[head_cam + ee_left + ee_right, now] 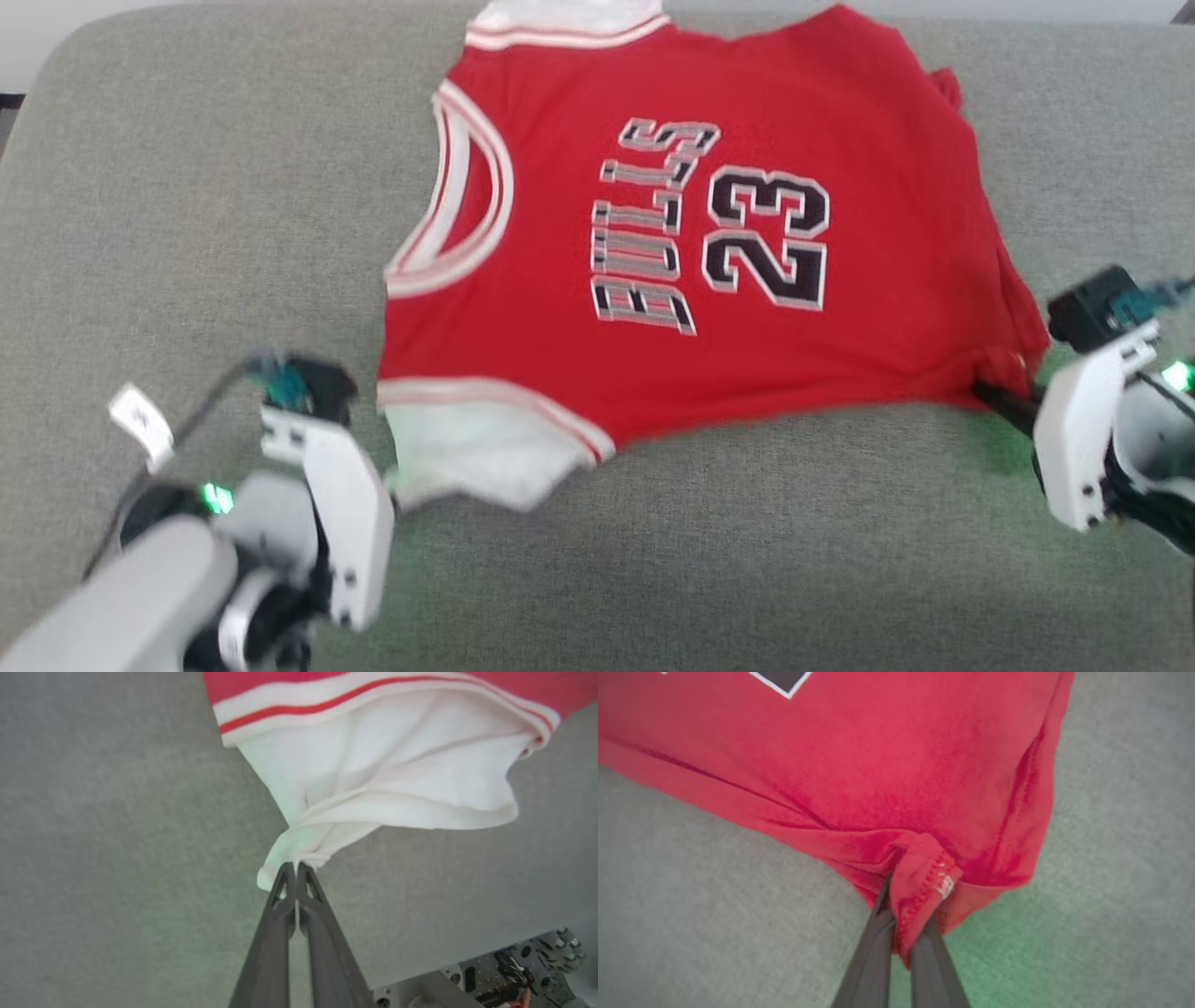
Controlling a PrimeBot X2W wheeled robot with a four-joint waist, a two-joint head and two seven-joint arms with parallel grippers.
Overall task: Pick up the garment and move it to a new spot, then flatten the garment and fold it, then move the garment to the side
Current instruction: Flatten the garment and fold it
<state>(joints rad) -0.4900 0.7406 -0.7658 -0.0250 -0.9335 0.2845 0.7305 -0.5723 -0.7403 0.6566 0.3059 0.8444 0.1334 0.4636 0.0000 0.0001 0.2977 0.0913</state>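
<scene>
Left pincer (pixel 296 866) pinches tight the white sleeve (pixel 373 765) of the shirt (pixel 709 243); right pincer (pixel 901 905) pinches its red hem (pixel 924 877). Pulling apart gently and evenly should flatten it.

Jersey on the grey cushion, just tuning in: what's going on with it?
The robot has the red jersey lying front-up, mostly spread out, on the grey cushion. Its left claw is shut on the edge of the white sleeve, and its right claw is shut on a bunched corner of the red hem. No fold is made yet.
</scene>
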